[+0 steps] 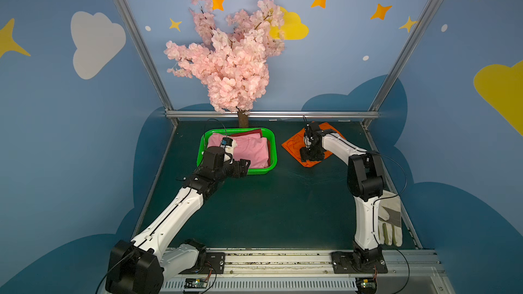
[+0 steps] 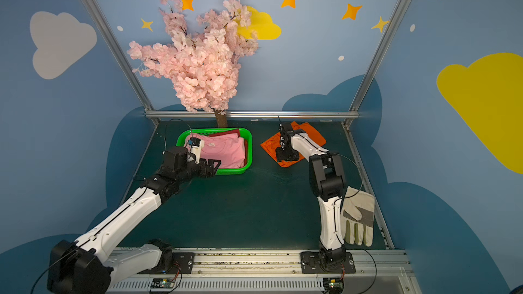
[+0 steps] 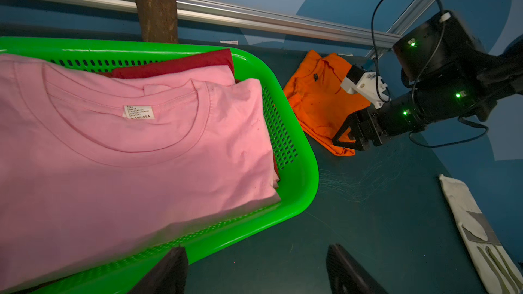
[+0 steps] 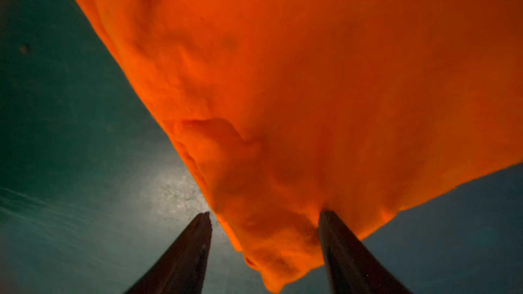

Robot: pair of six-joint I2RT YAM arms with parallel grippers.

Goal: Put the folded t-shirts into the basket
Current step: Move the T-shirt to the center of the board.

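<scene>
Orange t-shirt (image 4: 297, 86) corner between right fingers (image 4: 184, 253)

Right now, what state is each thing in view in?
basket, upright, two shirts showing inside
pink t-shirt, folded, topmost in the basket
dark red t-shirt, under the pink one
orange t-shirt, rumpled on the table, outside the basket
glove, flat on the table
left tool, open, empty, by the basket's near rim
right tool, open, astride the orange t-shirt's corner
</scene>
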